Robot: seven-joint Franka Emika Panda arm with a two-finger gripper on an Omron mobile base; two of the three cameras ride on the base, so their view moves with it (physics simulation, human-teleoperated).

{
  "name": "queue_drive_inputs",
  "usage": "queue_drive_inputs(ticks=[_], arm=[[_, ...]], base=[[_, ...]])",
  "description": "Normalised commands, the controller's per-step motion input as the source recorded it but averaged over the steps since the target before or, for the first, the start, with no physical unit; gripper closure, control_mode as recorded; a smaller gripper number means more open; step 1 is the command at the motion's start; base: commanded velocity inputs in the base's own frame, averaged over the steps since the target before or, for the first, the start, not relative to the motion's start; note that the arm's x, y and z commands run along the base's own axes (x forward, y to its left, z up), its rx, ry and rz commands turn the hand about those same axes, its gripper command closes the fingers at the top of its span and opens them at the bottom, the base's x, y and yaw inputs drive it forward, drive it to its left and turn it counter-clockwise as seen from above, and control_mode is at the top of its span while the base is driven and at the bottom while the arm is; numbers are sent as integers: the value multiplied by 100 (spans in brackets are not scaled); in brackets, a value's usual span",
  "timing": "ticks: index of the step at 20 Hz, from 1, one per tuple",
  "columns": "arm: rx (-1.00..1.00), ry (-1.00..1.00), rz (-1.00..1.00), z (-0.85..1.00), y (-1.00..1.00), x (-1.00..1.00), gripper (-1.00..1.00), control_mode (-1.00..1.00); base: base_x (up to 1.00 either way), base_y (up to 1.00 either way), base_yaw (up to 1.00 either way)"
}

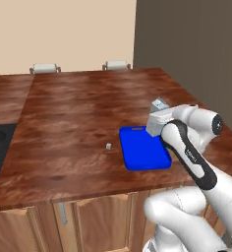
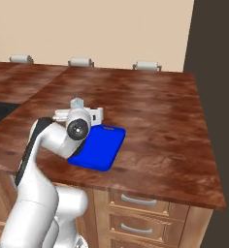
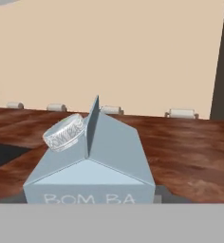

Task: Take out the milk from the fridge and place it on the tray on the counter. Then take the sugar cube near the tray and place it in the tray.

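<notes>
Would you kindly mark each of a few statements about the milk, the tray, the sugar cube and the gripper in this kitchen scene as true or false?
1. The milk sits right in front of the hand camera, between the fingers of the gripper. True.
2. The sugar cube already lies inside the tray. False: it rests on the bare counter, apart from the tray's left side in the left base view.
3. The tray is bright blue. True.
4. The milk carton has a flat top without a cap. False: the top is gabled, with a round cap on one slope.
5. The tray lies near the counter's front edge. True.
</notes>
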Motion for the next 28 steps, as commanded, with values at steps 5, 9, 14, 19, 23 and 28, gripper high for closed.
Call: queue_drive_inputs(ticks=[5, 9, 14, 19, 23, 28], arm=[[1, 1, 14, -16, -15, 40, 100, -100], [-3, 3, 11, -6, -5, 15, 100, -100], [-10, 8, 3, -8, -7, 5, 100, -100], [-11, 12, 9, -31, 0, 25, 100, -100], [-6, 16, 12, -29, -1, 19, 100, -100], [0, 10, 13, -43, -9, 20, 100, -100]], base=[[0, 0, 0], [0, 0, 0], [0, 0, 0], [0, 0, 0], [0, 0, 0], [0, 0, 0]])
